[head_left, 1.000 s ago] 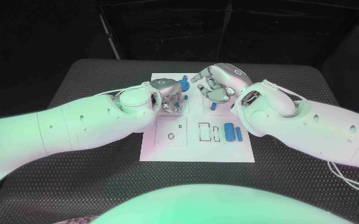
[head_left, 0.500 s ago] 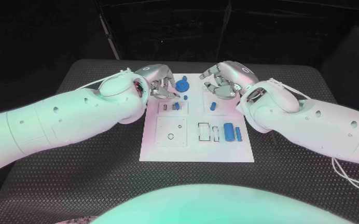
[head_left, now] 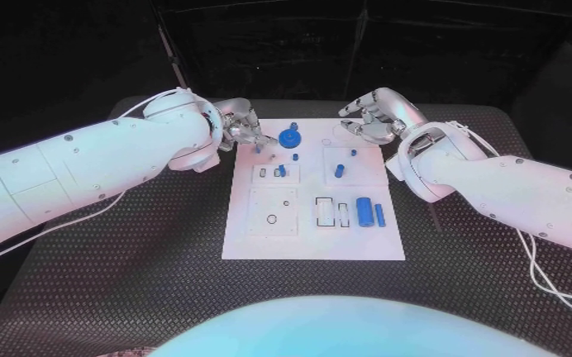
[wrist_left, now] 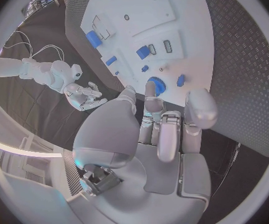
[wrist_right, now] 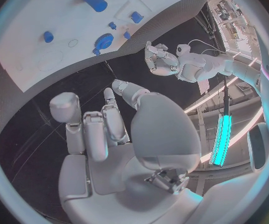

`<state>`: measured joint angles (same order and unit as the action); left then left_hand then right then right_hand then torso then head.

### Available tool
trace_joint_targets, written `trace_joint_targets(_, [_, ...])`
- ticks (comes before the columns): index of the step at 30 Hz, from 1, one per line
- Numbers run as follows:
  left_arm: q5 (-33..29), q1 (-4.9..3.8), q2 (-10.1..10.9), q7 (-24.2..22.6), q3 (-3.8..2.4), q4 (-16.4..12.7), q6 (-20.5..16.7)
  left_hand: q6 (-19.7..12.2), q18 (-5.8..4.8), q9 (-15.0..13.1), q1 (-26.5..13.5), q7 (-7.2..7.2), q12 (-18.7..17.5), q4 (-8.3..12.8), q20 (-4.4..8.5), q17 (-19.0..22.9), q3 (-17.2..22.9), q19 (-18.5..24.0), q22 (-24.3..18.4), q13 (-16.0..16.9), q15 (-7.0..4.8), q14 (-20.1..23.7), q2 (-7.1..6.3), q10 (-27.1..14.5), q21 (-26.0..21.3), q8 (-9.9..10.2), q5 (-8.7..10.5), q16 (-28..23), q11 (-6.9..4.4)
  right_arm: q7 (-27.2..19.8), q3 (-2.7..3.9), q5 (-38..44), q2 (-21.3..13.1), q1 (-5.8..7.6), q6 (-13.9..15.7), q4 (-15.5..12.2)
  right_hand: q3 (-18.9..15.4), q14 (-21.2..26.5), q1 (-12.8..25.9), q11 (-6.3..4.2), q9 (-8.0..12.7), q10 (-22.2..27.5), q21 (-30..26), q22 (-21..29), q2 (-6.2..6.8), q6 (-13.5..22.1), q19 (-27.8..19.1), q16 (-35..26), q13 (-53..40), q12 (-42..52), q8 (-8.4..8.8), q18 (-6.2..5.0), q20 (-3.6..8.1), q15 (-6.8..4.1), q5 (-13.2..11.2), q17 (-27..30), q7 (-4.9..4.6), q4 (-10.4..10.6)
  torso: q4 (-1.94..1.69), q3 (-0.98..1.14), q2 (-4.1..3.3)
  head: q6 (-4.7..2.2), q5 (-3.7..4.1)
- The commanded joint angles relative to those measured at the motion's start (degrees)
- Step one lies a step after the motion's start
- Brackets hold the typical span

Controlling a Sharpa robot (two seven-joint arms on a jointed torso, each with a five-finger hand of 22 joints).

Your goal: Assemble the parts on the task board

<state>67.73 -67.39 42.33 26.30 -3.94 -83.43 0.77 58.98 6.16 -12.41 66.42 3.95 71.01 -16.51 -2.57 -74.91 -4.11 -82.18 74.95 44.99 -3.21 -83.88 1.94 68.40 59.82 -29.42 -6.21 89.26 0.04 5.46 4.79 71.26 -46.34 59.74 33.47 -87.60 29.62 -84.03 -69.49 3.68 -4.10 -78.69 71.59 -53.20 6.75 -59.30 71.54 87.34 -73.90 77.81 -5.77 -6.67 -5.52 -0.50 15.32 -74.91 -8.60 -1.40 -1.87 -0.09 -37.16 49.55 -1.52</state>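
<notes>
The flat white rectangular task board lay in the middle of the black textured table, and both silver hands hung over its far corners. The left hand sat at the far left corner with its fingers curled inward and nothing in them; the right hand sat at the far right corner, likewise curled in and holding nothing. Between them, on the far part of the board, stood a small blue round gear-like part. Nearer the middle stood a short blue peg, and toward the near right lay a blue cylinder beside a slim blue bar.
</notes>
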Motion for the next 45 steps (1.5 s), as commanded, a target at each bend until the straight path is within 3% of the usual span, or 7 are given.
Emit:
trace_joint_targets(1, [-5.2,-1.24,-1.8,2.6,0.84,2.3,8.6,-0.2,-1.19,-1.6,-1.6,-0.56,1.4,-0.1,0.09,-14.8,-1.5,-0.9,6.6,2.9,-0.73,-6.0,0.67,2.0,2.0,-1.6,0.75,0.6,-0.6,-1.5,0.05,-5.0,0.0,0.2,1.1,0.0,-0.4,-4.8,0.2,-0.18,0.0,0.4,-0.3,0.1,0.03,-0.1,-0.1,-0.2,0.1,-0.3,-0.24,-0.39,0.13,-0.26,0.4,-10.0,0.09,-0.1,0.01,0.02,-0.09,-0.05,0.11])
trace_joint_targets(10, [-9.1,-3.93,-6.9,3.3,3.67,7.8,11.1,-1.5,-1.58,-5.1,-4.6,-0.94,2.3,-0.2,0.54,-15.1,-5.7,-1.5,7.8,5.4,-1.06,-6.1,0.97,3.1,4.2,-4.1,3.35,0.7,-1.0,-1.6,0.05,-5.6,0.2,0.29,1.2,0.0,-1.2,-4.7,0.1,-0.14,0.1,0.5,-0.6,0.5,0.07,0.3,-0.2,-0.4,0.3,-0.4,-0.18,-0.44,0.16,-0.25,0.8,-9.8,0.02,0.1,-0.02,-0.03,-0.09,0.05,0.03])
trace_joint_targets(16, [-11.0,-5.52,-9.0,3.7,5.87,10.3,14.5,-5.0,-1.56,-5.0,-5.6,0.29,0.9,-0.1,0.19,-15.1,-7.4,-1.3,7.9,3.4,-0.39,-6.1,1.59,1.4,3.6,-1.7,3.4,0.7,-0.01,-1.9,0.05,-6.2,0.4,0.36,1.3,0.1,-1.7,-4.7,-0.2,-0.1,0.2,0.7,-0.8,0.7,0.06,0.6,-0.3,-0.5,0.4,-0.5,-0.16,-0.47,0.15,-0.22,1.4,-9.6,-0.03,0.1,-0.02,-0.01,-0.07,0.13,0.08])
trace_joint_targets(26, [-12.9,-6.55,-10.9,4.2,7.28,13.0,18.5,-4.9,-1.22,-5.1,-4.9,0.76,-0.7,0.0,-0.36,-14.0,-7.7,-0.6,7.5,1.1,0.15,-5.8,3.08,-0.6,1.5,-0.6,3.14,0.2,0.51,-2.0,0.05,-6.6,0.6,0.46,1.2,0.2,-2.5,-4.7,-0.9,-0.03,0.2,0.8,-1.0,1.0,0.01,1.0,-0.3,-0.6,0.5,-0.6,-0.21,-0.49,0.12,-0.17,3.2,-9.4,-0.13,0.2,-0.01,-0.02,-0.01,0.28,-0.04])
trace_joint_targets(31, [-14.5,-6.82,-11.2,4.2,7.76,13.7,18.7,-4.8,-0.58,-5.6,-7.8,1.0,-3.2,-0.2,-0.75,-11.8,-8.5,0.6,6.6,-2.6,0.46,-4.9,5.6,-3.7,-2.4,-0.3,2.87,-0.9,0.8,-2.0,0.05,-6.7,0.6,0.48,1.2,0.2,-2.7,-4.7,-0.9,0.0,0.2,0.8,-1.0,1.0,0.07,1.1,-0.3,-0.6,0.4,-0.5,-0.21,-0.48,0.11,-0.16,3.5,-9.4,-0.16,0.2,-0.07,-0.03,-0.01,0.31,0.02])
trace_joint_targets(36, [-20.5,-7.26,-10.7,4.3,8.96,14.1,19.4,-5.2,-0.14,-6.4,-7.6,1.23,-5.8,0.0,-1.08,-9.7,-6.8,1.6,5.8,-6.1,0.71,-4.0,8.39,-6.8,-5.4,-0.3,2.55,-2.2,1.08,-2.0,0.05,-6.7,0.6,0.49,1.2,0.3,-2.8,-4.7,-1.0,0.01,0.2,0.8,-1.0,0.9,0.07,1.2,-0.3,-0.6,0.4,-0.5,-0.21,-0.48,0.1,-0.15,3.8,-9.4,-0.17,0.2,-0.06,-0.01,0.04,0.36,-0.06])
trace_joint_targets(45, [-25.2,-7.82,-10.3,4.8,10.34,14.6,21.1,-3.7,-1.62,-7.9,-8.2,0.28,-2.2,0.0,-0.43,-15.1,-5.8,-1.6,8.2,0.6,-0.08,-6.1,7.5,-1.8,3.7,-1.5,2.66,0.7,0.17,-1.9,0.04,-6.8,0.7,0.5,1.2,0.4,-2.8,-4.6,-1.0,0.01,0.2,0.8,-1.0,0.9,0.09,1.2,-0.3,-0.6,0.4,-0.5,-0.21,-0.48,0.1,-0.15,3.9,-9.4,-0.18,0.2,-0.11,-0.07,-0.05,0.36,-0.15])
